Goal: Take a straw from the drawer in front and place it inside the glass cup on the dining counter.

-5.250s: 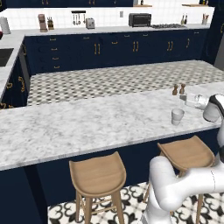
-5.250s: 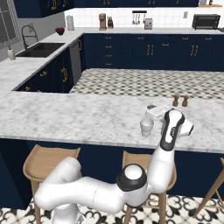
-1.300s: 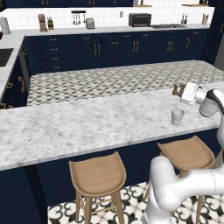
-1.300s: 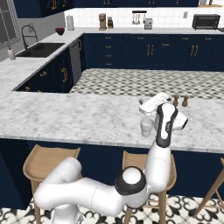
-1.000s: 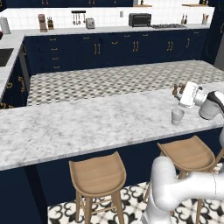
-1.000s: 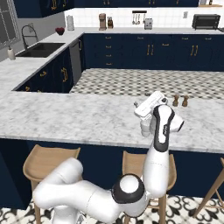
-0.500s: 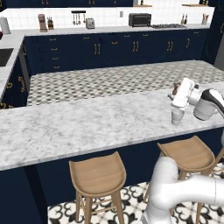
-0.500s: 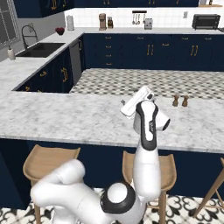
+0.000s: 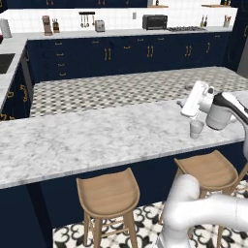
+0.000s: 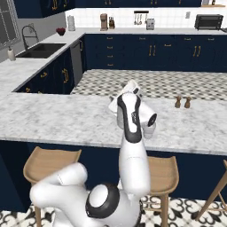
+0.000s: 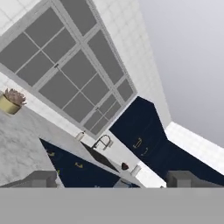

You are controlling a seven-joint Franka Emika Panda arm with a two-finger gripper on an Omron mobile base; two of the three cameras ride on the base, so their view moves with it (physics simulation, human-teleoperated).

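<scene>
The glass cup (image 9: 196,128) stands upright on the dining counter (image 9: 97,138) near its front edge, towards the right end. My gripper (image 9: 190,102) hangs just above and a little behind the cup, tilted up and to the left. In the right base view the gripper (image 10: 117,103) sits at the top of the raised arm, which covers the cup. In the hand view the gripper (image 11: 113,179) is open, its fingertips (image 11: 41,178) wide apart with nothing between them. That view looks up towards a window and a far sink. I see no straw, and the drawer is out of view.
Two small brown shakers (image 10: 182,102) stand on the counter to the right of the arm. Round wooden stools (image 9: 109,193) line the counter's front. Behind the counter lies a patterned floor, then navy cabinets (image 9: 121,55) under a marble worktop.
The arm has swung left along the counter. The hand has gone from right of the cup to above it and has tipped upward.
</scene>
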